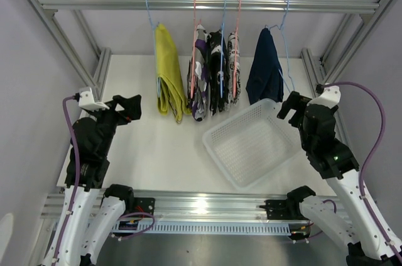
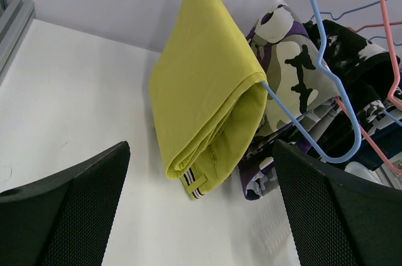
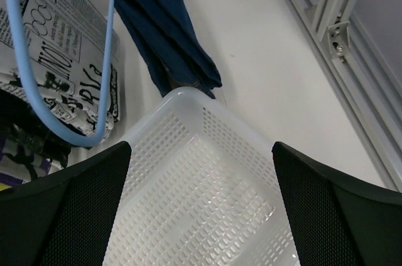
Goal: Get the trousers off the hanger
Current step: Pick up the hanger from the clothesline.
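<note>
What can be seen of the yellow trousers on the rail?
The yellow trousers are plain yellow-green fabric, folded over the bar of a light blue hanger, with a small black-and-white striped trim at the lower end. They hang leftmost on the metal rail, low over the white table. The purple patterned pair hangs close beside them; contact cannot be told.

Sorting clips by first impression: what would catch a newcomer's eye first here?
Trousers hang in a row from the metal rail at the back: yellow pair at the left end, patterned pairs in the middle, navy pair at the right. An empty white mesh basket sits just in front of the navy pair; the left claw and right claw stand open either side, holding nothing.
</note>
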